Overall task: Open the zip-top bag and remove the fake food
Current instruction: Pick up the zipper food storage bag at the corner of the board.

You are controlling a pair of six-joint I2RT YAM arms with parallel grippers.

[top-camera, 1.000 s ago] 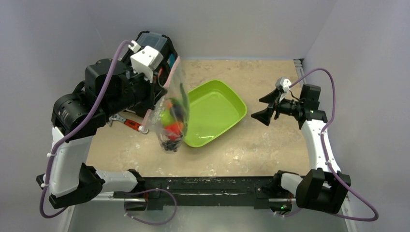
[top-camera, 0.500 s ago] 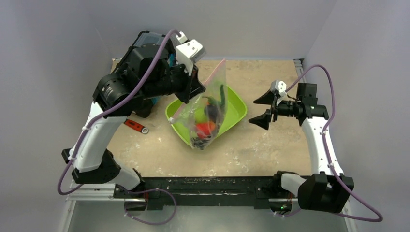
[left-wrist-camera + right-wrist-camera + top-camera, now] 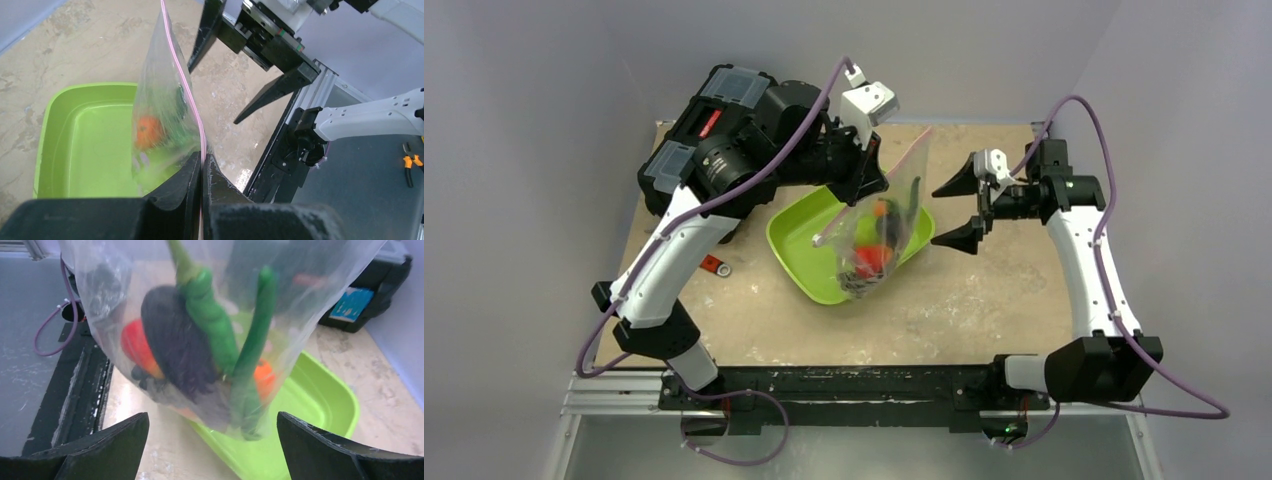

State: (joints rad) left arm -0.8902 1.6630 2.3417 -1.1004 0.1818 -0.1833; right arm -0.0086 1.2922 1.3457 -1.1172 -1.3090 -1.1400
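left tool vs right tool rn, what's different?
Left tool is shut, pinching the zip-top bag by its pink edge; right tool is open, holding nothing. Left tool holds the bag above the green tray; right tool faces the bag, apart from it. Both are off the table.

Left arm [image 3: 664,262] stretched from lower left to upper centre of top view, left gripper [image 3: 864,185] held high, jaws pressed together. Right arm [image 3: 1079,250] at right edge, elbow bent; right gripper [image 3: 959,212] pointed left, jaws spread wide.
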